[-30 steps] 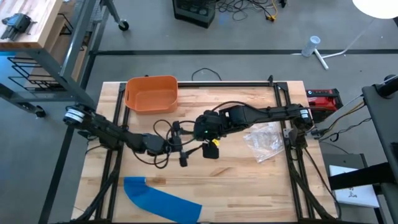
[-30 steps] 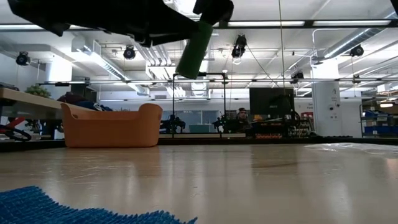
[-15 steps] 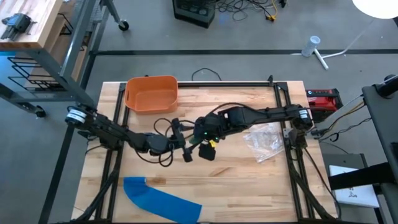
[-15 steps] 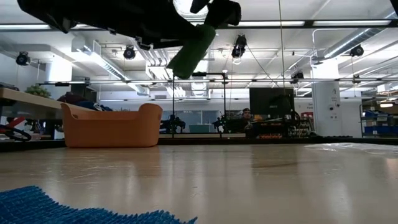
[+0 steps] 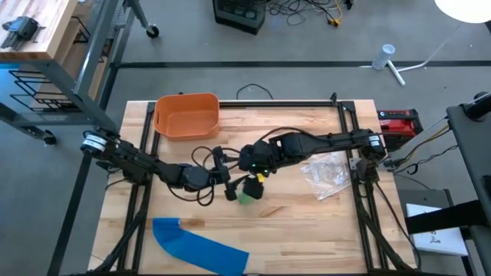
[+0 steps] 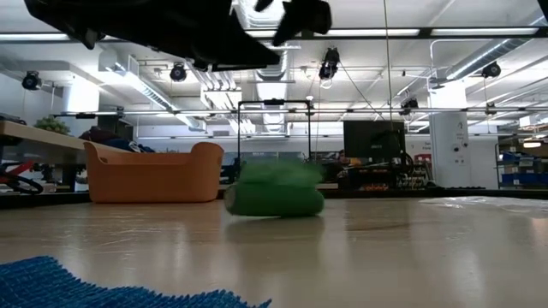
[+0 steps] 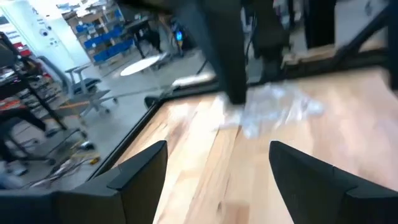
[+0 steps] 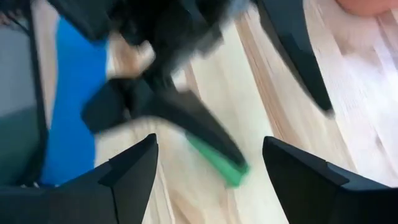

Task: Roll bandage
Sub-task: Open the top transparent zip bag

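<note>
The green bandage roll [image 6: 275, 198] lies on the table [image 5: 307, 222], seemingly beneath both empty, wide-open grippers.

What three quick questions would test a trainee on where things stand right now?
1. True or false: the green bandage roll lies on the table, held by neither hand.
2. What lies on the table's right side, by the right arm? A: orange bin. B: clear plastic bag. C: blue cloth.
3. Fill in: the left hand and right hand are both ____.

Key: 1 true; 2 B; 3 open.
</note>
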